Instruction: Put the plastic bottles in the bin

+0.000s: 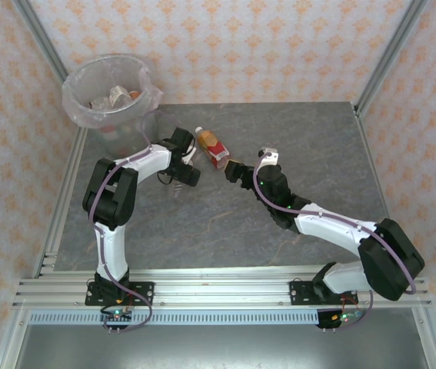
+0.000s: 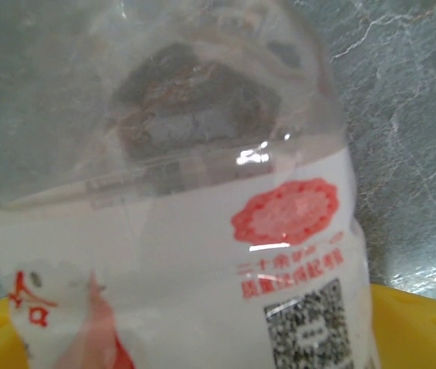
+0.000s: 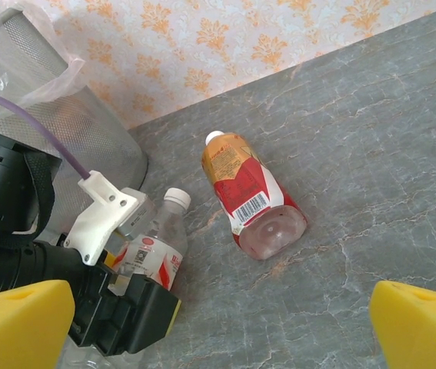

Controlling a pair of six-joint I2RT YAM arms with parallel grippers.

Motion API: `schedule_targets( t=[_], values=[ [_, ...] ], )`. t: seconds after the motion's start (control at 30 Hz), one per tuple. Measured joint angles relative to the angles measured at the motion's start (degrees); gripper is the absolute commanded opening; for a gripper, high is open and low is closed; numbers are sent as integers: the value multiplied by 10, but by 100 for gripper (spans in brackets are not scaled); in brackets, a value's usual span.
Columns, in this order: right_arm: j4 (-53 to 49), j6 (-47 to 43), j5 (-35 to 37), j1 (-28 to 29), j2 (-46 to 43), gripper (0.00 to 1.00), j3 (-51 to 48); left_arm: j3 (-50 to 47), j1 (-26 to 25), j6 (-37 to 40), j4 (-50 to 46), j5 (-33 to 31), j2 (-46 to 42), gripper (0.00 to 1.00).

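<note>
A clear bottle [image 2: 202, 154] with a white and red label and a white cap lies on the grey table. My left gripper [image 2: 202, 338] has its yellow fingertips [image 2: 417, 330] on either side of it, still open. The right wrist view shows the same bottle [image 3: 156, 250] at the left gripper [image 3: 118, 307]. Beside it lies an amber bottle [image 3: 247, 196] with a red label, its base toward my right gripper [image 3: 218, 338], which is open and empty. From above, the amber bottle [image 1: 211, 147] sits between the left gripper [image 1: 183, 171] and the right gripper [image 1: 235, 171]. The bin [image 1: 75, 84] stands at the far left.
The bin's wall [image 3: 87, 123] rises just behind the left gripper, and several bottles lie inside its bag. Patterned walls and metal posts close in the table's far and side edges. Bare grey tabletop [image 1: 317, 146] stretches to the right.
</note>
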Motion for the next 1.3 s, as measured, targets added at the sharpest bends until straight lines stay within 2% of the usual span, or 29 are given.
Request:
schedule_targets(
  t=[0.63,1.07,1.3],
  values=[
    [-4,-7,10,0,-15,99,0,19,-1,-33,-1,-8,5,61],
    [-6,-20,16,0,-15,99,0,5,-4,-51,0,-13,-12,58],
    [-6,-24,20,0,-14,99,0,-32,-4,-57,3,-10,-100,58]
  ],
)
